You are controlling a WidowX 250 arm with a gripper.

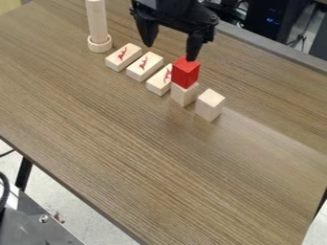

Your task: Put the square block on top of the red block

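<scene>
- I'd call the square block [210, 105] the pale one standing by itself on the table [147, 143], right of the stack and closer to the camera.
- The red block [185, 72] sits on a plain block [184, 94], with the square block just beside that pair, a narrow gap between.
- The gripper [170, 52] hangs at the top of the camera view, its fingers spread wide with nothing between them.
- What matters is the bearing: from the fingers, the square block lies down and to the right in the view — past the red block. The fingertip on the right side of the view hangs by the red block's upper end; whether they touch, I can't tell from here.
- A straight low sweep would likely knock the stack, so I'd want the gripper up, over and then down.
- The square block shows no strong long axis, so lining up with two opposite side faces should do — the finger nearest the stack will need care in that gap.
- Three flat blocks [145, 66] with red marks lie to the left, and a peg [96, 24] stands upright in a ring [100, 45] beyond them.
- By my reckoning the job is at its start, pick-up first.
</scene>
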